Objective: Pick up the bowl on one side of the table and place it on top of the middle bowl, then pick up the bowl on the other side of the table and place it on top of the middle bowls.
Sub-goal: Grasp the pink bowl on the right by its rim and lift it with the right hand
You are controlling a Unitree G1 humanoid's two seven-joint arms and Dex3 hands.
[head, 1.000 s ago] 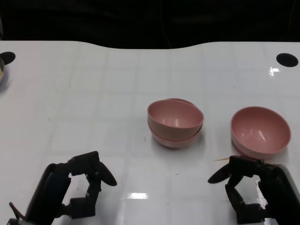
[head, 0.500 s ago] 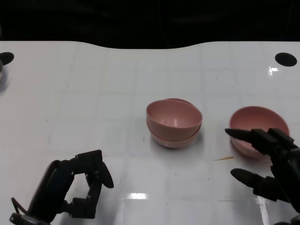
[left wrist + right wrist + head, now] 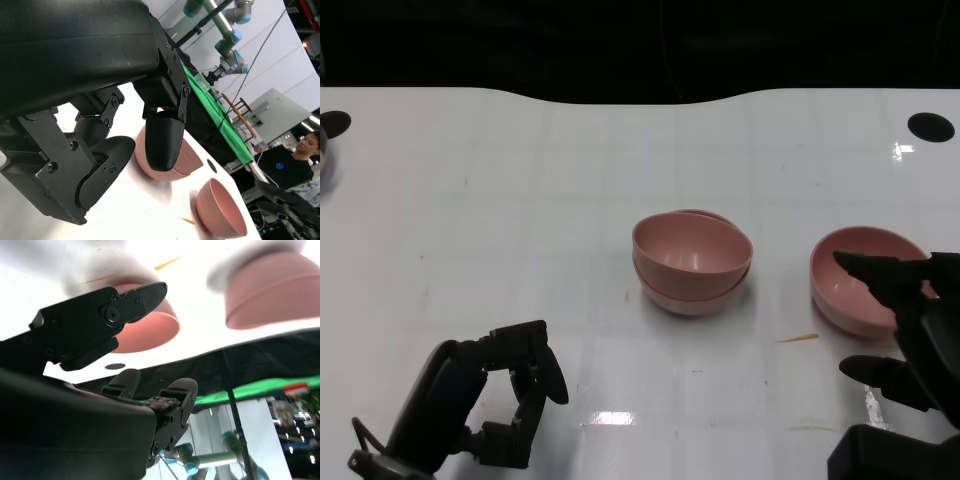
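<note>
Reaching in from the lower right of your head view, the right hand (image 3: 905, 330) is spread wide with nothing in it: upper fingers (image 3: 880, 272) lie over the near rim of the right-side bowl (image 3: 850, 270), and the lower finger hangs in front of that bowl, above the counter (image 3: 520, 200). You cannot tell from any view whether those fingers touch the rim.

Your left hand (image 3: 515, 385) sits at the lower left, fingers curled in toward each other around nothing, well apart from every bowl.

The stacked middle bowls (image 3: 692, 262) stand near the counter's centre, the upper one tilted inside the lower. The right-side bowl sits upright, just to their right, with a clear gap of white counter between them.

Much of the right hand is cut off by the frame's right and lower edges, and it hides the bowl's near right part. Your right wrist view is blurred and overexposed, showing the two pink shapes and the lab background beyond the black fingers (image 3: 120, 310).

A thin tan sliver (image 3: 798, 339) lies on the counter before the right-side bowl. The right-side bowl sits close to the right frame edge; open counter stretches left and behind the stack.
</note>
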